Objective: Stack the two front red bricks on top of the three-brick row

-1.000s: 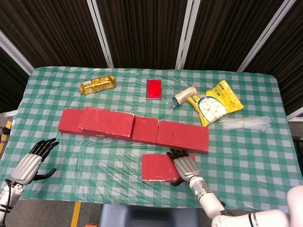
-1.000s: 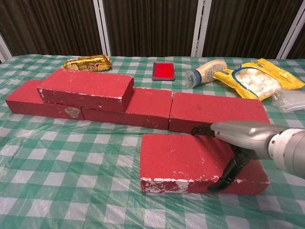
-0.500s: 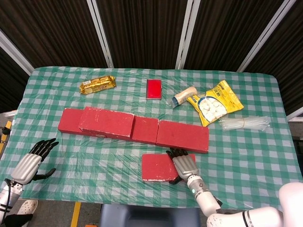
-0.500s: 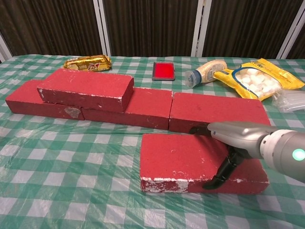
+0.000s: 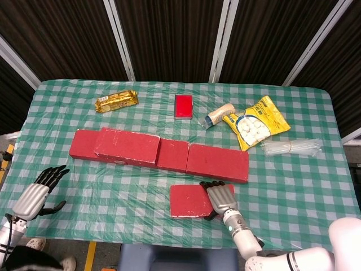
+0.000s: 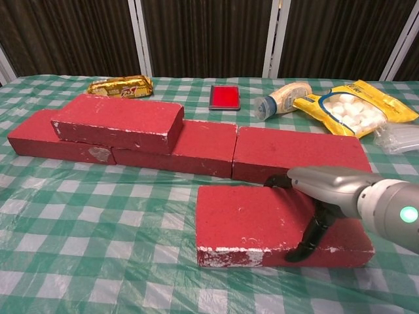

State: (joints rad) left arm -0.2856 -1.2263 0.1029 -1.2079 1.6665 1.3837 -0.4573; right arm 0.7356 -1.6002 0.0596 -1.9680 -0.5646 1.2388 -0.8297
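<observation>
Resting my right hand [image 5: 221,197] palm down on the front red brick [image 5: 193,200], I see its fingers [image 5: 213,183] curled down over the brick's far edge. In the chest view the thumb [image 6: 308,243] hooks down over the near face, so the hand grips the brick across its right end. The brick lies flat on the checked tablecloth [image 5: 113,186], just at 6 o'clock from the right end of the three-brick row [image 5: 217,162], close to it but apart. One red brick [image 5: 126,147] already sits on top of the row's left part, spanning a joint.

My left hand [image 5: 37,195] hovers at 8 o'clock over the table's near left corner, fingers spread wide and holding nothing.

Toward 12 o'clock, beyond the row, I see a gold snack pack [image 5: 116,101], a small red case [image 5: 183,106], a tipped bottle [image 5: 219,116], a yellow bag of white sweets [image 5: 255,122] and a clear plastic bundle [image 5: 291,147].
</observation>
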